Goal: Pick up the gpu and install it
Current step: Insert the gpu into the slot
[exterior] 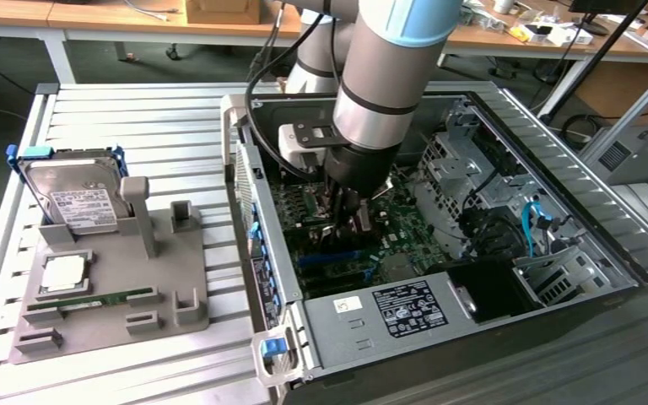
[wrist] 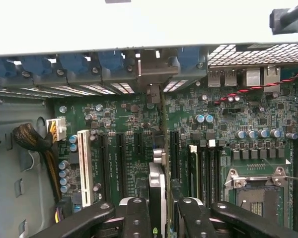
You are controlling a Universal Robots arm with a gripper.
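The robot arm reaches down into the open computer case, which lies on its side on the counter. The claw is low inside the case, right over the green board at the bottom.

The claw is clamped on the gpu. In the wrist view, the two black fingers press on both sides of the thin card, which stands on its edge between them. Its far end meets the silver back wall of the case, next to the row of blue clips. The card sits in line with the long black slots on the green board. You cannot tell if it is pushed all the way in.

A white slot stands beside the black ones. A bundle of yellow and black wires plugs into the board nearby. The square silver socket is on the other side of the card.

Outside the case, toward the exterior view's left, a grey tray lies on the counter. A silver hard drive with a white label leans up at its back. A square chip and a long green memory stick lie on the tray, well apart from the claw.
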